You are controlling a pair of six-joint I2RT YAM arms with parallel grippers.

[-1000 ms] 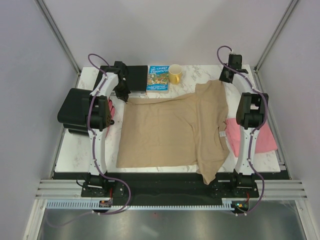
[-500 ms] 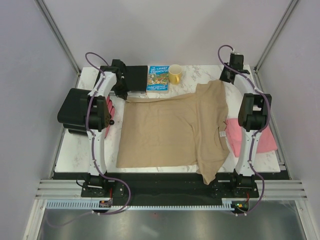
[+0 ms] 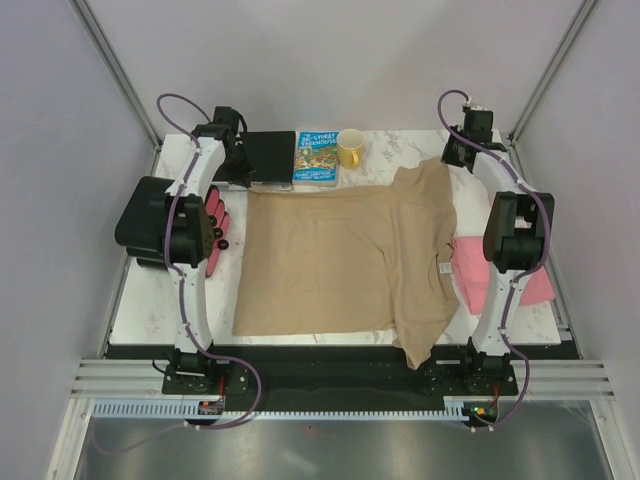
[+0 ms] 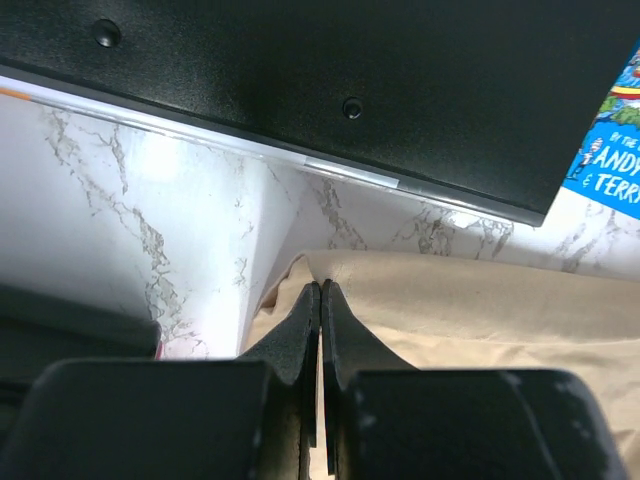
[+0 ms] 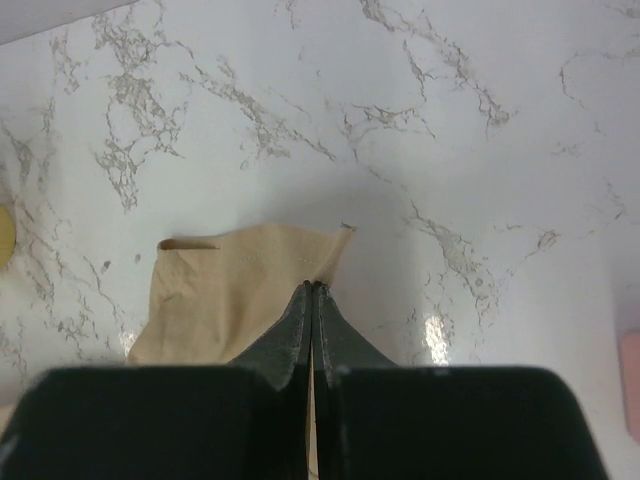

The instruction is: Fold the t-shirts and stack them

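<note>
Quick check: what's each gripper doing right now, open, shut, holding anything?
Left gripper: shut, pinching a corner of the tan t-shirt.
Right gripper: shut, pinching another corner of the tan t-shirt.

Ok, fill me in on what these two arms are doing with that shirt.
Each arm pinches a far corner of the tan t-shirt: the left claw is shut on its far-left corner, the right claw on its far-right one. The shirt lies spread on the marble table, its collar end to the right. The pink t-shirt lies untouched at the right edge.
</note>
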